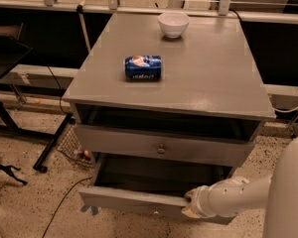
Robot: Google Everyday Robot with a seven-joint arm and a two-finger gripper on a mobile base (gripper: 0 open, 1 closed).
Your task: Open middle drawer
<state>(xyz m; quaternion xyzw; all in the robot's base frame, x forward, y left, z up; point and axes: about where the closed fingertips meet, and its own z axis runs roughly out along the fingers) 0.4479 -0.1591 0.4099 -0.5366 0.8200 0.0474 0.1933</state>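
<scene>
1. While my arm (238, 193) is reaching in from the right of the cabinet (213, 78), my gripper (188, 206) is resting against the front panel of the middle drawer (124, 198). It is touching the panel's top edge, to the right of the small round knob (155, 212).
2. I am not able to tell how far the gripper is open — nor whether it is clasping that edge or only touching it.
3. The middle drawer is standing well out from the cabinet's front, and its dark inside is lying open to view from above.
4. Just above it in the cabinet, the taller-fronted drawer (114, 139) is sitting further back, and a dark gap is showing between it and the cabinet's top.
5. On the cabinet's top, a blue can (143, 67) is lying on its side left of the middle, and a white bowl (173, 24) is standing upright near the back edge — the two well apart.
6. The speckled floor (30, 202) is spreading out around the cabinet's foot, and a black cable (59, 207) is trailing across it to the left of the cabinet.
</scene>
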